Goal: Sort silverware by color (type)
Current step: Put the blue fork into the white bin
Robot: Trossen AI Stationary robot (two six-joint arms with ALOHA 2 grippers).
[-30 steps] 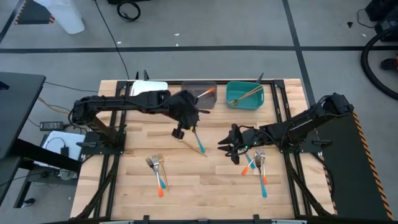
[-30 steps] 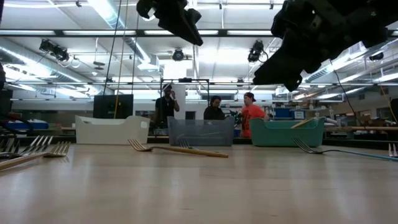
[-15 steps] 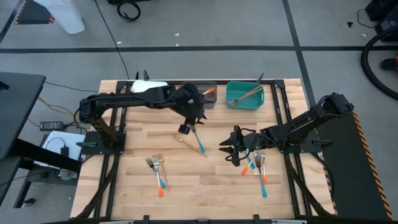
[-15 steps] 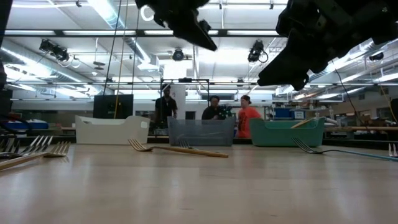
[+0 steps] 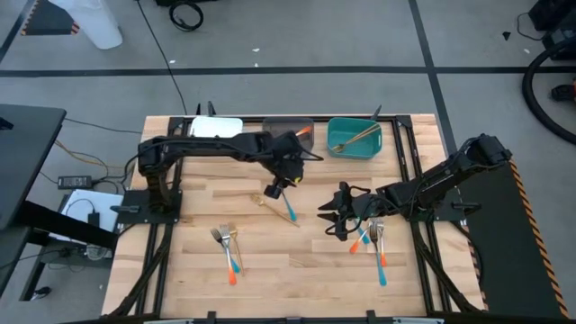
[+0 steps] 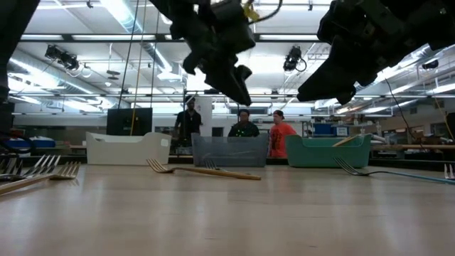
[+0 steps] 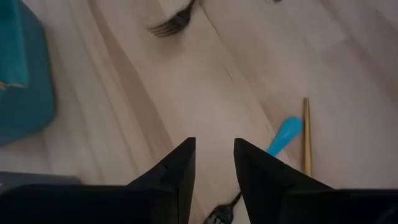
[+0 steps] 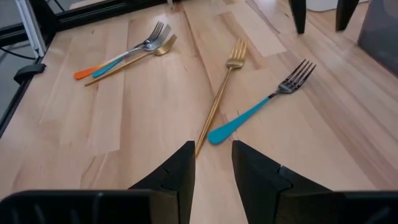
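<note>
Hovering over mid-table, left gripper (image 5: 271, 191) jaws parted, nothing between them, above the blue-handled fork (image 5: 288, 206) and gold fork (image 5: 280, 212) | forks cluster (image 5: 228, 247) lower left | right gripper (image 5: 329, 213) jaws parted, empty, beside another fork cluster (image 5: 372, 238) | teal bin (image 5: 354, 138) holds gold utensils.

Mid-bench you have a blue-handled fork (image 8: 258, 107) lying flat, its handle end just beside the handle tip of an all-gold fork (image 8: 221, 92); the two splay apart toward their tines. On your left side, a flat cluster of three (image 5: 228, 246): orange-handled, blue-handled, gold. On your right, another flat cluster (image 5: 372, 239) with blue and orange handles; exact count hard to tell.
</note>
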